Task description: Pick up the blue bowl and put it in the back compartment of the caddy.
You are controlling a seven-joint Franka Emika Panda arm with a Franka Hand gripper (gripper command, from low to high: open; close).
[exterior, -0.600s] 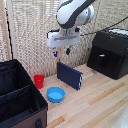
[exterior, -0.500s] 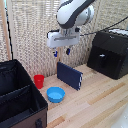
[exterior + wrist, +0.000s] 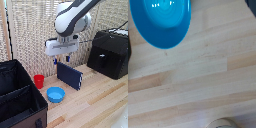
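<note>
The blue bowl (image 3: 55, 94) sits upright and empty on the wooden table, just to the exterior view's right of the black caddy (image 3: 30, 102). In the wrist view the bowl (image 3: 163, 21) fills one corner, cut off by the frame edge. My gripper (image 3: 61, 60) hangs open in the air above and behind the bowl, holding nothing and touching nothing. A fabric divider splits the caddy, and its back compartment (image 3: 10, 79) looks empty. The gripper's fingers do not show in the wrist view.
A small red cup (image 3: 39, 81) stands between the caddy and a dark-blue book (image 3: 69, 75), which stands on edge behind and to the right of the bowl. A black hard box (image 3: 111, 52) sits at the exterior view's right. A slatted screen closes the back.
The arm has dipped slightly lower. Bowl, cup, book and caddy have not moved.
</note>
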